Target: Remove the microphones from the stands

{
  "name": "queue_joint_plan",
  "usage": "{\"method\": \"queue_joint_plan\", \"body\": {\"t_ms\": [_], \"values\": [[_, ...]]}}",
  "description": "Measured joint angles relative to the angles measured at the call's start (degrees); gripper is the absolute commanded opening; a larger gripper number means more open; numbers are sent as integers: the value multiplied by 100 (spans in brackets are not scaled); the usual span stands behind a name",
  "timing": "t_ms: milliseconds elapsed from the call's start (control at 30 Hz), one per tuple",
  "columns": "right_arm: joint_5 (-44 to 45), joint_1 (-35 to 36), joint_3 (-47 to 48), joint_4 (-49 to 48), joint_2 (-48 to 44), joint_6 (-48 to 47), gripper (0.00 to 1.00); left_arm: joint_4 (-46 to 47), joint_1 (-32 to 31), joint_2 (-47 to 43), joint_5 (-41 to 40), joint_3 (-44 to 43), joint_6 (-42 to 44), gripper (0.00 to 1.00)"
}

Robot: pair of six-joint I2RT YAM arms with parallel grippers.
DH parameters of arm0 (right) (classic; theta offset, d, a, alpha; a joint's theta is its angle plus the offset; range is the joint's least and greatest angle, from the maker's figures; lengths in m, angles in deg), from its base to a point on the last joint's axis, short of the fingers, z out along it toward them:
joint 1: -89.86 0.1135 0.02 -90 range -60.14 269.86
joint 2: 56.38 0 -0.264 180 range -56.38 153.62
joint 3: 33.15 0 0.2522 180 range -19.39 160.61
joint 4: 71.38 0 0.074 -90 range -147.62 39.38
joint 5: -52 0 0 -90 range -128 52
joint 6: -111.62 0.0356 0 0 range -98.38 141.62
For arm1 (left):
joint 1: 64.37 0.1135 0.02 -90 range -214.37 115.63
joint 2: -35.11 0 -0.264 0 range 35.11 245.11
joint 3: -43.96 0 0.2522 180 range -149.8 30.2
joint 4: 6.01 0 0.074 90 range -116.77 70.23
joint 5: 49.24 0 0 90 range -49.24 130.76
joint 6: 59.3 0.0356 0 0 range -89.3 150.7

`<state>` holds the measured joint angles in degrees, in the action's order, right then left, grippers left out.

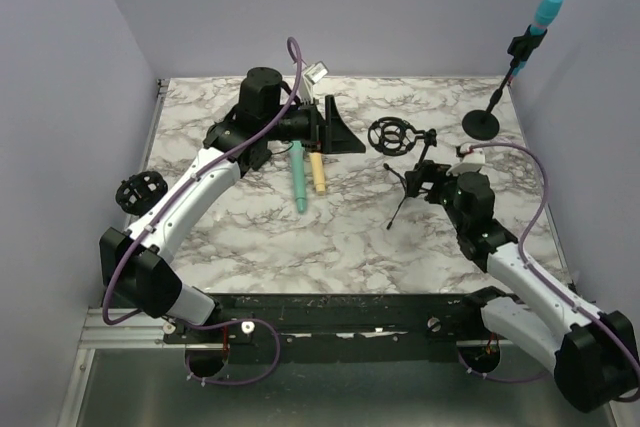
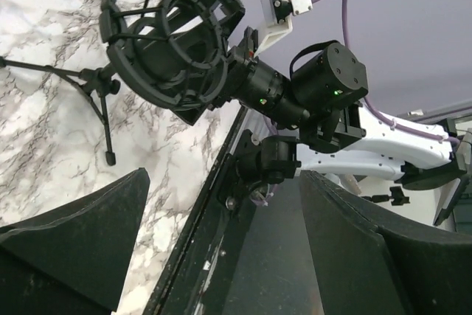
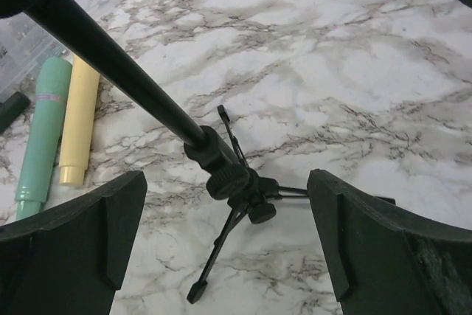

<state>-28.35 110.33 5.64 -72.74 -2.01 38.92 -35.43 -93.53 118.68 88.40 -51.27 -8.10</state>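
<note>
Task status: we judge the removal essentially done. The shock mount (image 2: 166,42) on the tripod stand (image 3: 125,71) looks empty, and the green microphone (image 3: 40,134) lies flat on the marble table (image 1: 300,247), just beside a yellow microphone (image 3: 77,123).
Left to do: little that we can see.
Open question: a second stand, well beyond the right jaws, carries a turquoise microphone (image 1: 546,11); we cannot tell whether it counts.
Left gripper (image 2: 221,256): jaws spread wide, nothing between them; shock mount ahead of them, toward the left jaw.
Right gripper (image 3: 225,256): jaws spread wide, pinching nothing; the tripod's hub sits just ahead, between them; green microphone well off past the left jaw.
Arm pose: left arm stretched far forward, wrist rolled sideways; right arm bent, gripper low, angled at the table.
</note>
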Motion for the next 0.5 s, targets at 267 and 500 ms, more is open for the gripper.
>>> {"method": "queue_joint_plan", "body": {"t_ms": [267, 500], "values": [[481, -2, 706, 2389, -1027, 1025, 100, 243, -127, 186, 68, -254, -114, 87], [754, 0, 2028, 3762, -1392, 1327, 100, 212, -269, 361, 28, -264, -125, 89]]}}
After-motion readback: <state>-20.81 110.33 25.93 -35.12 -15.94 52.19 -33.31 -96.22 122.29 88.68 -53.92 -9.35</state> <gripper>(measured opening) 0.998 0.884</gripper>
